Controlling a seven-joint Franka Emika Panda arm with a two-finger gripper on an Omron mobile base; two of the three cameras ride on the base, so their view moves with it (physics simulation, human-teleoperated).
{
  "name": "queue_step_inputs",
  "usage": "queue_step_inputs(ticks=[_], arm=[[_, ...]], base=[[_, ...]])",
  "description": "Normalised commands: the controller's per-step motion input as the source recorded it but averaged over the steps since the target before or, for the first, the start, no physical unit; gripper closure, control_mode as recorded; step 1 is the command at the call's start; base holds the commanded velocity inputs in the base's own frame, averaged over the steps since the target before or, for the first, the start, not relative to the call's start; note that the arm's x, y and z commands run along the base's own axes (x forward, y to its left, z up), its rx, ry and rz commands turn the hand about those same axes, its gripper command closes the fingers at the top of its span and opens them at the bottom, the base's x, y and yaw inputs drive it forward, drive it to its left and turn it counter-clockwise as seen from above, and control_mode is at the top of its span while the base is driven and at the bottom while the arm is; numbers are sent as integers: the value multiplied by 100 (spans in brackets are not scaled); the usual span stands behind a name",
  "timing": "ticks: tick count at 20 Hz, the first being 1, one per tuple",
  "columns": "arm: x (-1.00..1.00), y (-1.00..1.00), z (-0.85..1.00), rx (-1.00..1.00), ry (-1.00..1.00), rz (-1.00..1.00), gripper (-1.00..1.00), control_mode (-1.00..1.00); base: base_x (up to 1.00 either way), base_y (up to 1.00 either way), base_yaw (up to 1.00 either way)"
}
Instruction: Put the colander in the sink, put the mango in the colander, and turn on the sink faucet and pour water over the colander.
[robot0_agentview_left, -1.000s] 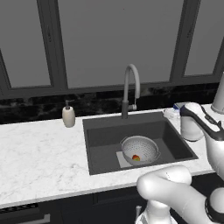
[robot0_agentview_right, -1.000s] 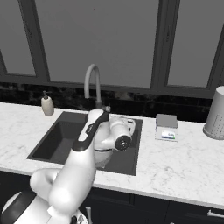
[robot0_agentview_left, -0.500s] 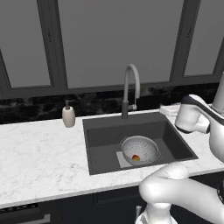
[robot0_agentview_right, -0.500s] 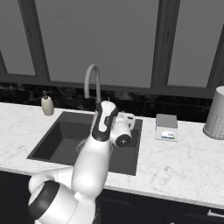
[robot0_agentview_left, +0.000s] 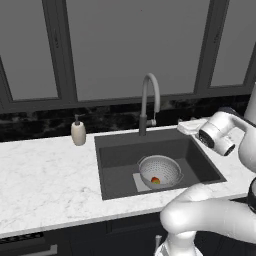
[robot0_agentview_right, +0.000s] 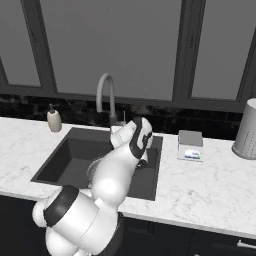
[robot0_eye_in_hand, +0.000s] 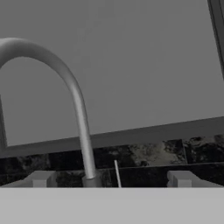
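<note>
I am seeing the colander (robot0_agentview_left: 160, 171) sitting in the sink (robot0_agentview_left: 117, 160), toward the right half of the basin, over the lighter square at its bottom. The mango (robot0_agentview_left: 155, 180) is lying inside the colander, low against its near wall (red and orange, quite small). The faucet (robot0_agentview_left: 148, 102) is standing upright on the rim behind the basin, its arched spout curving over toward the colander, and its thin side lever (robot0_eye_in_hand: 117, 173) is poking up just beside the base. My end effector (robot0_eye_in_hand: 111, 183) is pointing at that base from close in; its two fingertips (robot0_eye_in_hand: 42, 179) are standing well apart, with nothing between them. The arm's wrist (robot0_agentview_left: 216, 137) is hanging over the sink's right edge. On the white marble desk (robot0_agentview_left: 45, 180), a soap bottle (robot0_agentview_left: 78, 132) is standing left of the sink, and a small scale (robot0_agentview_right: 190, 145) is lying to the right.
</note>
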Motion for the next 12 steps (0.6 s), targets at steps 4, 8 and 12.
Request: queue_step_inputs(ticks=[4,8,12], arm=[[19,11,-21,0,-11,0,-100,-100],[5,1,-24,0,-10,0,-100,-100],[15,4,-16,0,-9,0,-100,-100]], base=[[0,0,0],[0,0,0],[0,0,0]])
